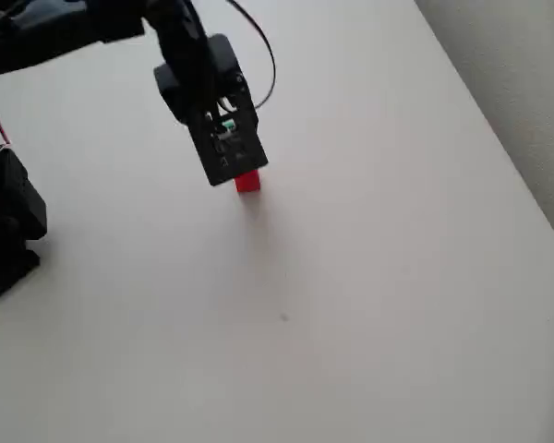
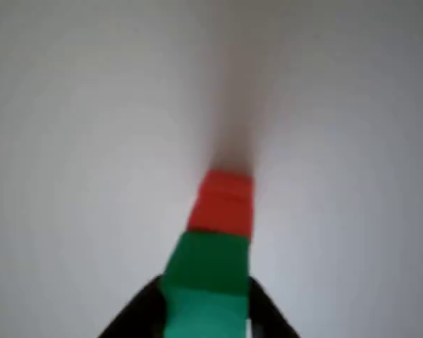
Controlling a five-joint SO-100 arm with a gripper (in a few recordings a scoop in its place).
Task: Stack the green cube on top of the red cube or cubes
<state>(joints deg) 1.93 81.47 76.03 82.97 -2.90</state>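
My pincer (image 2: 206,310) is closed on the green cube (image 2: 208,282), one black finger (image 2: 137,313) pressing each side of it, as the wrist view shows. The red block (image 2: 222,204) stands on the white table (image 1: 397,277) just ahead of and below the green cube, and in the overhead view it (image 1: 247,181) peeks out from under the tip of my pincer (image 1: 226,152). I cannot tell whether the two already touch. The main risk, as I judge it, is letting go while the green cube sits off-centre or tilted, so that it tips off the red top. Pushing down too hard or sideways could also knock the red block over, since it looks taller than it is wide. Both pieces are plain, matte, sharp-edged and unmarked, probably light, with flat faces that should seat well but may slide. The table is smooth, pale and bare.
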